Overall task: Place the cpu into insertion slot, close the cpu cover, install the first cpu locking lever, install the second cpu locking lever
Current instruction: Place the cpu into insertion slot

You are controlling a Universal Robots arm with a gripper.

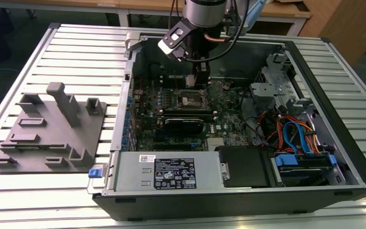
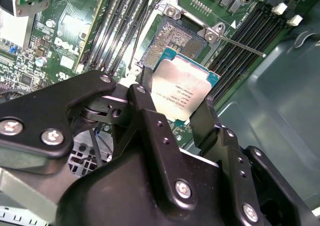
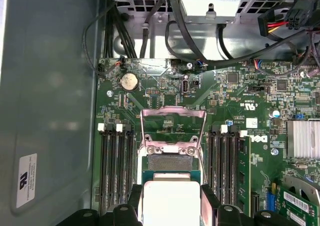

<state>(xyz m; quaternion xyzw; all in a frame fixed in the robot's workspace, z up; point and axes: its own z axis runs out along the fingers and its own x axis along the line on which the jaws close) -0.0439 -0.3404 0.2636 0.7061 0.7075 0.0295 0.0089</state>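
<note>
Pinching the chip [image 2: 182,88] by two opposite edges, my jaws were clenched on it, partly over the open socket [image 2: 175,41]; I judged it light, stiff and slick (fragile underneath too), so edges suited.

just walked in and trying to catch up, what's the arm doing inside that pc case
The gripper is shut on the cpu, holding it by two opposite edges over the insertion slot on the motherboard inside the open computer case. The chip is not seated: part of the slot's contact field shows uncovered beside it. The cpu cover stands flipped open, so nothing is closed or locked yet.
</note>
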